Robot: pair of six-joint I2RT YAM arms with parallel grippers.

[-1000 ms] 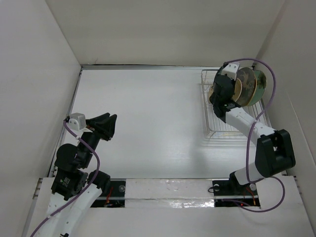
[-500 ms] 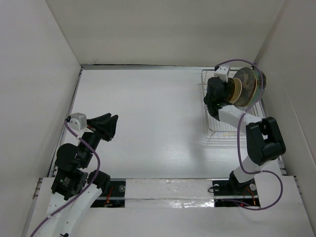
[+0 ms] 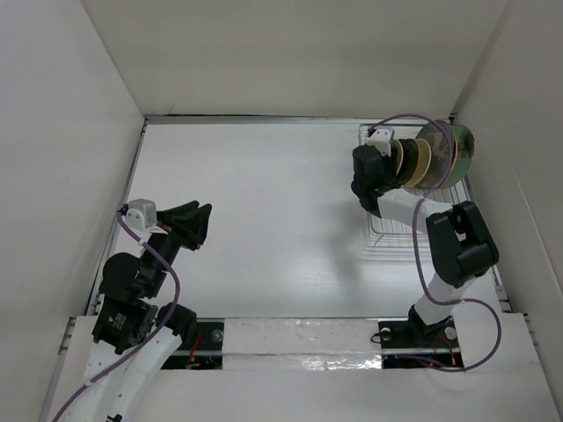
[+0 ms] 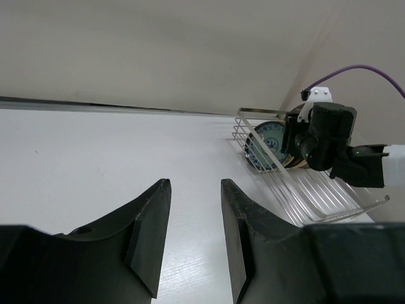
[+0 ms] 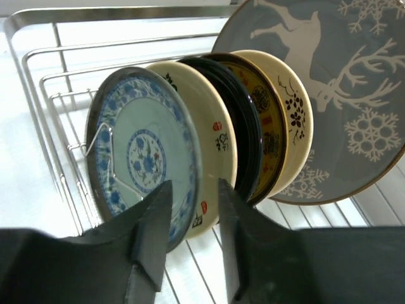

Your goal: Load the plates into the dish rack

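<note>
At the left, the left pincer (image 4: pixel 195 187) hangs above the bare white worktop (image 3: pixel 264 202), its 2 fingers parted by a narrow gap with nothing between them. Well across the worktop on the right, the right pincer (image 5: pixel 194 187) faces the standing plates from close by. It too is only slightly open and grips nothing. The silver wire dish rack (image 5: pixel 44 95) sits by the right wall, and more than 6 plates stand on edge in it, packed in a row. From left to right in the right wrist view those in sight are:

- a blue-patterned plate (image 5: pixel 142 155) nearest the fingers
- a cream plate (image 5: pixel 212 139)
- a black plate (image 5: pixel 243 126)
- a yellow-patterned plate (image 5: pixel 271 130)
- a cream plate with dark sprigs (image 5: pixel 296 111)
- a larger grey plate with a white deer (image 5: pixel 342 82)
</note>
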